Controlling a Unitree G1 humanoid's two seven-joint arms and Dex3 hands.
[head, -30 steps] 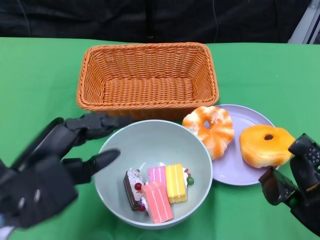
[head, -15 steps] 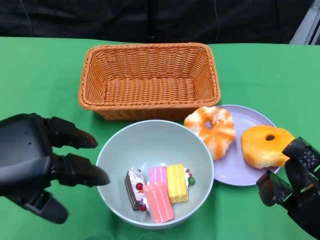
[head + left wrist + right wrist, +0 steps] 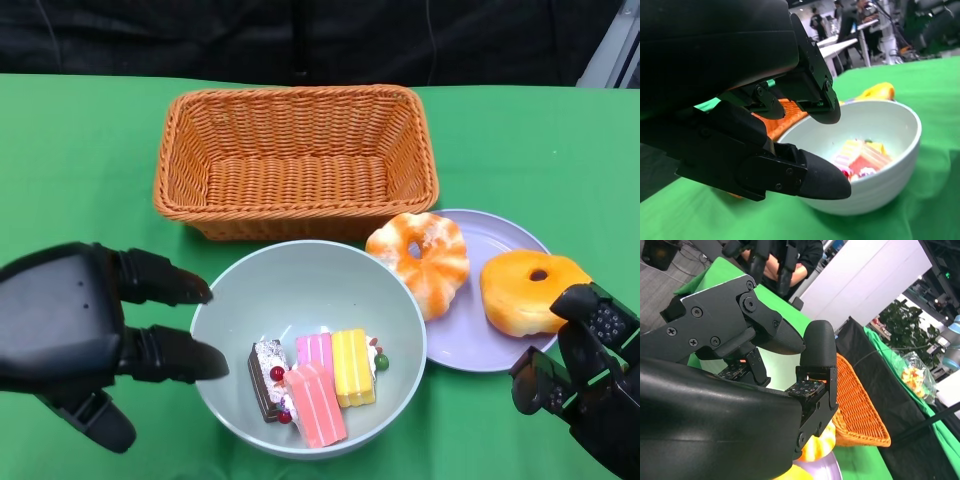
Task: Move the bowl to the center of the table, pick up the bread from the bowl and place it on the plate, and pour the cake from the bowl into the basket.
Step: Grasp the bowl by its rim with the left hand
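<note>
While both doughnut-shaped breads already lie on the lilac plate [image 3: 500, 345], the pour into the basket looks not yet begun. The pale green bowl [image 3: 300, 290] sits mid-table, just in front of the wicker basket [image 3: 295, 160], and the plate touches or nearly touches the bowl's right rim. One bread, the orange-and-white glazed ring [image 3: 420, 260], rests on the plate edge nearest the bowl; the plain golden ring [image 3: 530, 290] lies further from it. So moving the bowl and transferring the bread appear done.

What remains is the cake: several slices [image 3: 315, 380], pink, yellow and a dark one with red berries, lie on the bowl's floor toward its near side. The basket beyond the bowl holds nothing visible.

The left hand [image 3: 75, 335] hovers at the bowl's left rim, fingers spread apart and holding nothing, with fingertips reaching over the rim; whether any touches it I cannot tell. The right hand [image 3: 585, 375] sits right of the bowl, near the plate's front edge, fingers loosely curled, parted and empty.
</note>
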